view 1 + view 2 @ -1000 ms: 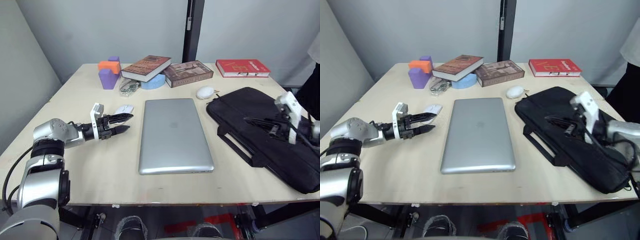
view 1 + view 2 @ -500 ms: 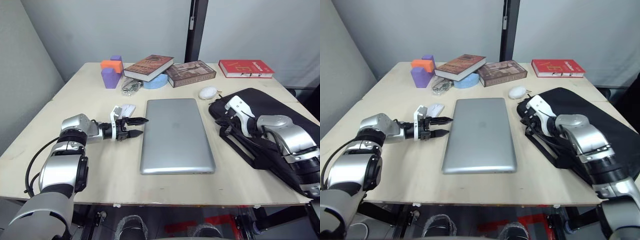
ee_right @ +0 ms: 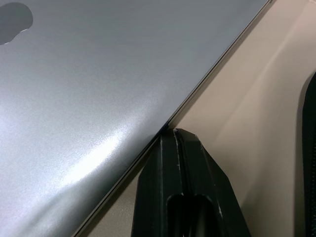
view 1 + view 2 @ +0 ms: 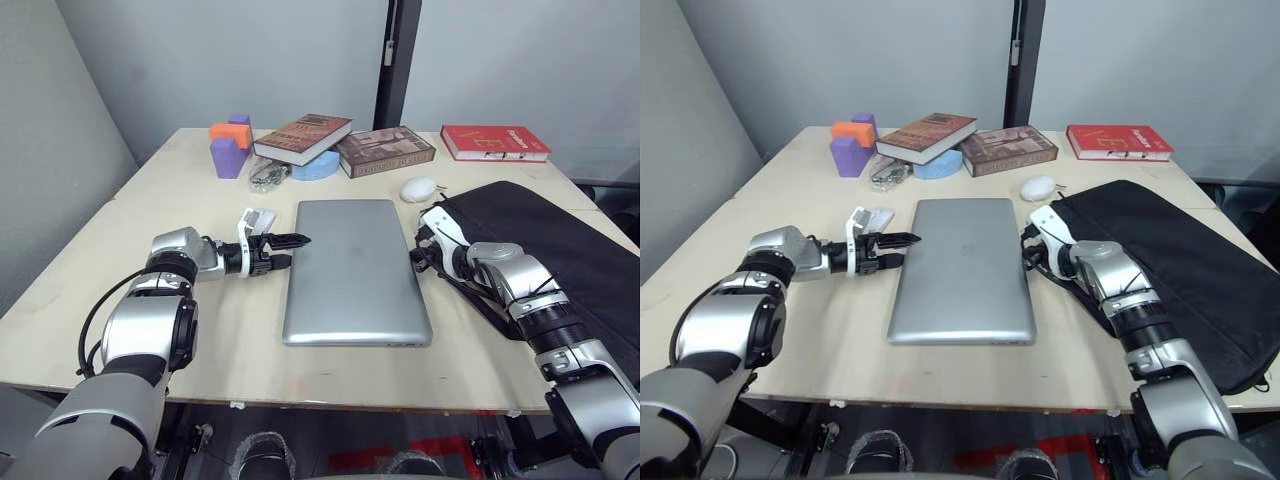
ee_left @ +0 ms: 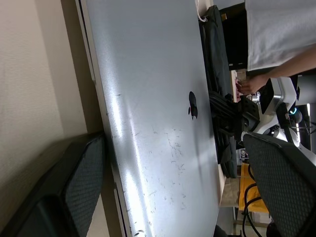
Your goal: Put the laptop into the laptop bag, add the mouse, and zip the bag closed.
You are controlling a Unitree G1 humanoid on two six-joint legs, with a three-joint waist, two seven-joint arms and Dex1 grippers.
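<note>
The left gripper is spread around the left edge of the laptop, which is laid flat mid-table, the right gripper is pressed together against its right edge, and the laptop bag is parked just right of it.

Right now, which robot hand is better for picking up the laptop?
Probably left. The left gripper is open with a finger on each side of the laptop's edge. The right gripper is shut, its tip only touching the other edge.
</note>
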